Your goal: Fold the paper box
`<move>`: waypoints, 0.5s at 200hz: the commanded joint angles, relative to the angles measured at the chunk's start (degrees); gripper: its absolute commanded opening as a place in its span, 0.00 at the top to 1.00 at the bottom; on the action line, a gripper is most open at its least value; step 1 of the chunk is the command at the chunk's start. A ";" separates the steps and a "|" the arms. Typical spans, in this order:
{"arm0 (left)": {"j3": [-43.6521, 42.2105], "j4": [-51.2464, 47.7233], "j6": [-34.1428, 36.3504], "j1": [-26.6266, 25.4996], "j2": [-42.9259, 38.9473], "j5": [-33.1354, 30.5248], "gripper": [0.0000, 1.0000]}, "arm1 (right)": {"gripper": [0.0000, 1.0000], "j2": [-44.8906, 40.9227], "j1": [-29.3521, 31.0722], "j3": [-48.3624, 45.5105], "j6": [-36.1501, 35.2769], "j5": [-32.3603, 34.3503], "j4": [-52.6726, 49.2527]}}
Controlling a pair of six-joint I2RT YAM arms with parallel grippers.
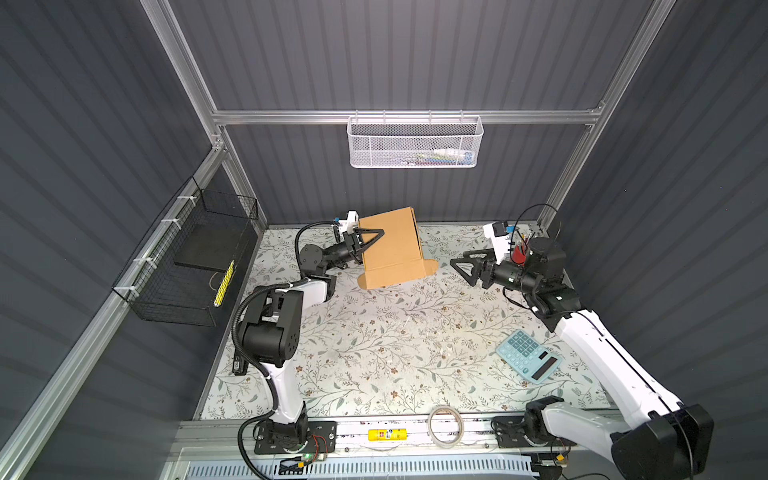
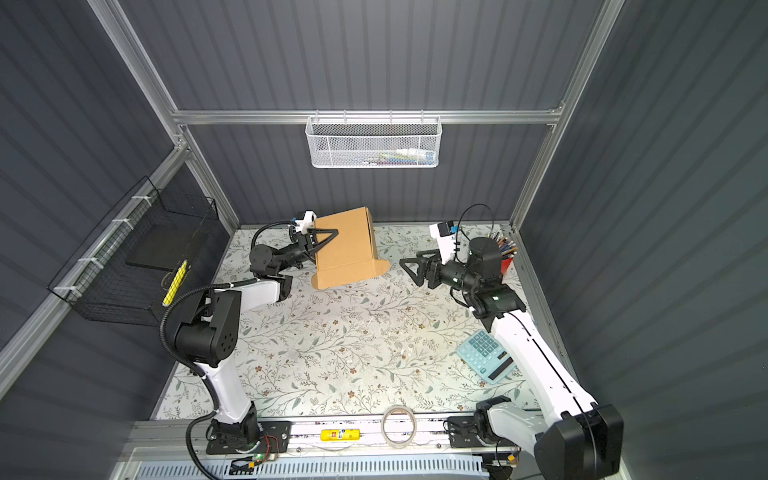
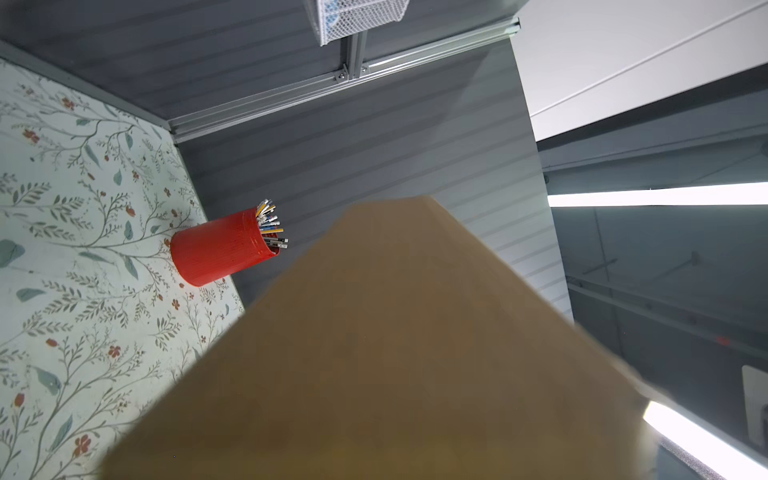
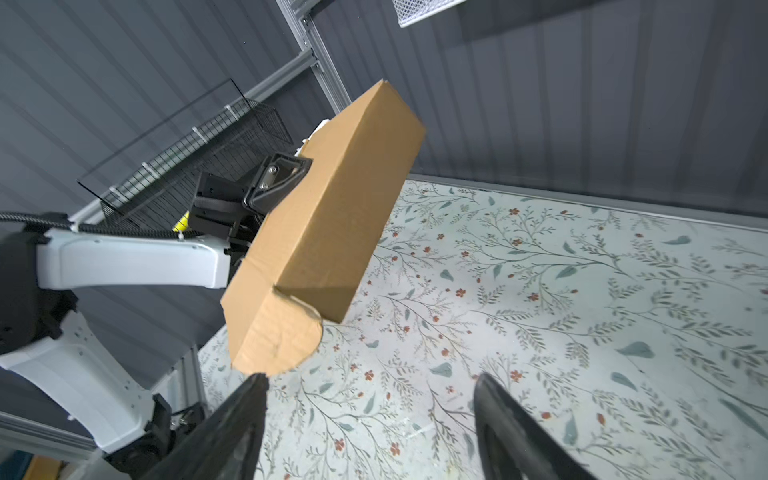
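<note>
The paper box (image 1: 392, 249) (image 2: 347, 249) is a shallow brown cardboard mailer, folded up and tilted on edge off the floral table at the back. A rounded tab (image 4: 278, 336) sticks out at its lower corner. My left gripper (image 1: 370, 245) (image 2: 324, 243) is shut on the box's left side, with one black finger (image 4: 278, 183) lying across its broad face. In the left wrist view the box (image 3: 395, 353) fills the lower part and hides the jaws. My right gripper (image 1: 459, 259) (image 4: 371, 380) is open and empty, just right of the box, its fingertips apart from the tab.
A red pen cup (image 1: 518, 253) (image 3: 220, 251) stands at the back right behind the right arm. A blue calculator (image 1: 528, 360) lies at the right. A tape roll (image 1: 445, 426) and a yellow item (image 1: 386, 434) sit on the front rail. A black wire basket (image 1: 195, 257) hangs on the left wall.
</note>
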 commanded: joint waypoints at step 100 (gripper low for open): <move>-4.92 -21.28 -3.87 1.00 -2.67 0.32 0.63 | 0.20 0.38 11.73 -6.44 -29.79 16.52 0.53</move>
